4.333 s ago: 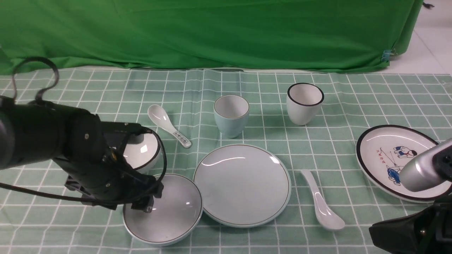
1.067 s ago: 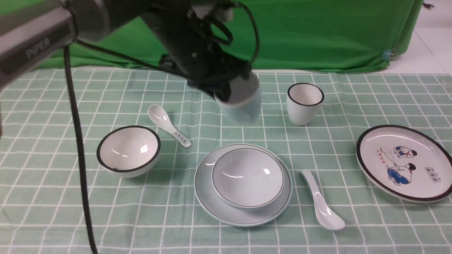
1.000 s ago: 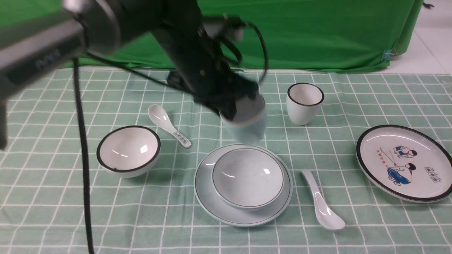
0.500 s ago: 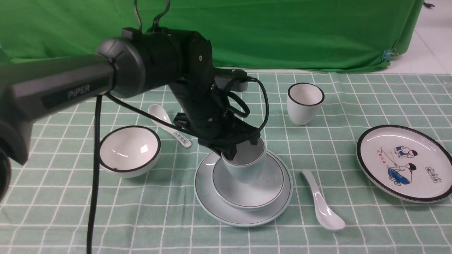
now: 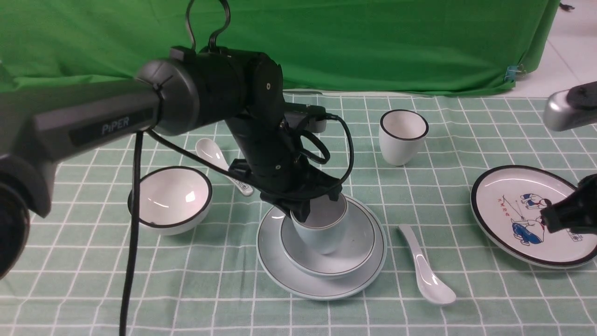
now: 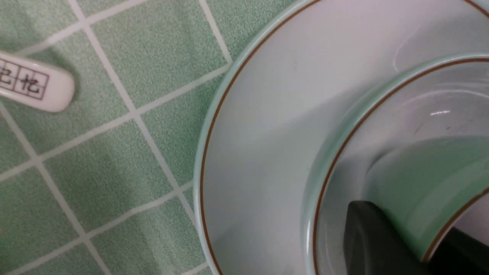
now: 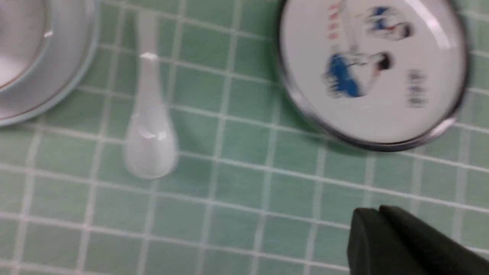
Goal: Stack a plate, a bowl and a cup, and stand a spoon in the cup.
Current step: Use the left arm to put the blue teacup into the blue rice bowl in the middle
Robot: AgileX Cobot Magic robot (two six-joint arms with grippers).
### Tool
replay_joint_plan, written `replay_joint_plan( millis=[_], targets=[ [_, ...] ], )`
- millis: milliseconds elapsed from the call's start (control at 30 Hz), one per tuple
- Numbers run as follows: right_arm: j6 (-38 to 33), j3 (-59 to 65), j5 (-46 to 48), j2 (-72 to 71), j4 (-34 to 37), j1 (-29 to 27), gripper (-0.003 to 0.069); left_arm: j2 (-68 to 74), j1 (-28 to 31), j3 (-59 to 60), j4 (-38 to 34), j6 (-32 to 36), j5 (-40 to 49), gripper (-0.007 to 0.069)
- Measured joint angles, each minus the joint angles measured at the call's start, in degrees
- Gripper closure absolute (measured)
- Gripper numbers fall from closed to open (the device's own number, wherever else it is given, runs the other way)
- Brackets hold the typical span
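**Item 1. Left gripper** (image 5: 303,212): clenched on the cup (image 5: 322,229). The left wrist view shows one finger (image 6: 372,240) outside the wall and the other inside the rim. This pinch on the robot's-left side keeps the cup upright and its mouth free.

**Item 2. Cup:** upright, its base down inside the bowl (image 5: 359,240) and roughly centred. Whether its foot already bears on the bowl floor cannot be told. Judged stage: placing, with release due next.

**Item 3. Bowl:** rim up, seated centrally on the plate (image 5: 275,263). The wider piece sits under the narrower, presumably for a steady stack.

**Item 4. Plate:** flat on the checked tablecloth (image 5: 140,280) at mid-table, the base of the stack.

**Item 5. Spoon** (image 5: 426,273): lying on the cloth just beside the plate, on the robot's right, scoop end nearer the robot. It is not yet stood in the cup, which looks like the last step.

**Item 6. Right gripper** (image 5: 550,218): closed on nothing, aloft by the cartoon plate (image 5: 503,186), well apart from the stack. Its wrist view takes in the spoon, so it is probably placed to fetch it.

**Item 7. Not of the set:** black-rimmed bowl (image 5: 170,198), patterned spoon (image 5: 212,156) and black-rimmed cup (image 5: 403,135), all standing clear of the stack
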Motion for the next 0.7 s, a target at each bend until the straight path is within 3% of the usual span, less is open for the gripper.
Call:
replay_joint_plan(
  millis=[133, 433, 567, 600, 700],
  targets=[
    [-10.07, -1.28, 0.44, 5.39, 10.55, -5.10, 0.0605, 0.00, 0.00, 0.00, 0.00, 0.00, -0.56, 0.0554],
    [-12.80, -1.28, -2.54, 11.13, 12.55, -5.55, 0.0556, 0.00, 0.00, 0.00, 0.19, 0.00, -1.06, 0.0393],
    [-13.37, -1.46, -6.43, 12.68, 13.57, -5.55, 0.0454, -0.28, 0.00, 0.00, 0.53, -0.06, -0.93, 0.0333],
    [-13.70, -1.94, -7.31, 13.85, 13.85, -5.55, 0.0380, -0.67, 0.00, -0.30, 1.25, -0.35, -0.52, 0.0319],
    [-14.06, -3.17, -8.45, 16.74, 14.45, -5.55, 0.0270, -2.20, 0.00, -1.26, 3.22, -1.77, -0.25, 0.0309]
  ],
)
